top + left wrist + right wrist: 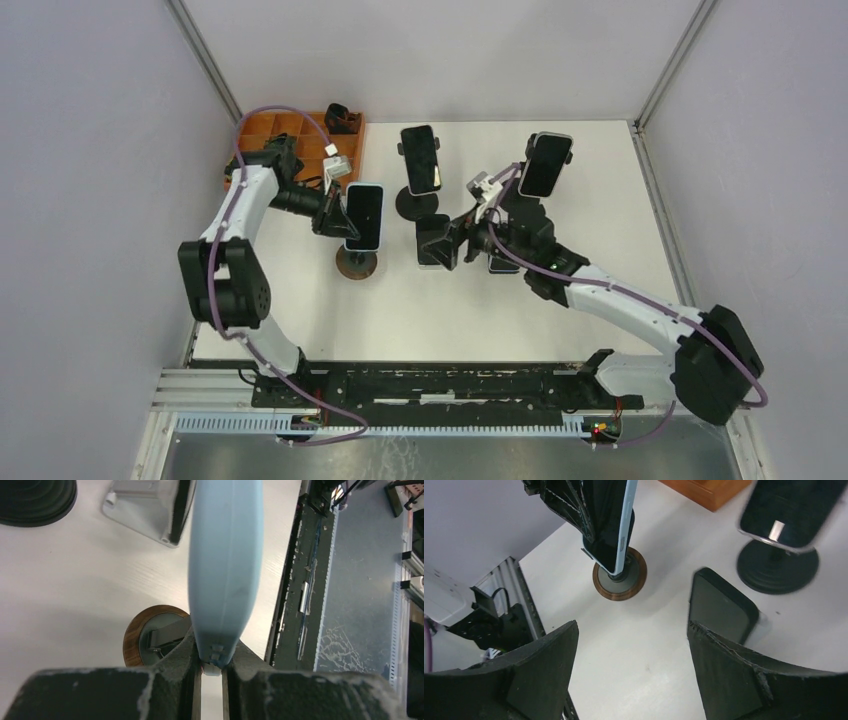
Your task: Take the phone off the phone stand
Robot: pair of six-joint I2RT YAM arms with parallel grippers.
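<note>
Left gripper [215,652] fingers pinch the left edge of the light-blue phone [225,565]. The phone stands upright on the wooden-based phone stand [145,637], left side of the table [600,260]. Right gripper [633,626] fingers spread wide, gripping nothing, 1 finger just beside a black phone [721,607] stand.

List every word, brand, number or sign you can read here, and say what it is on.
No text can be read in any view.
blue phone, clamped in the left gripper: screen dark, no marking shows on the case.
orange tray: no label shows.
</note>
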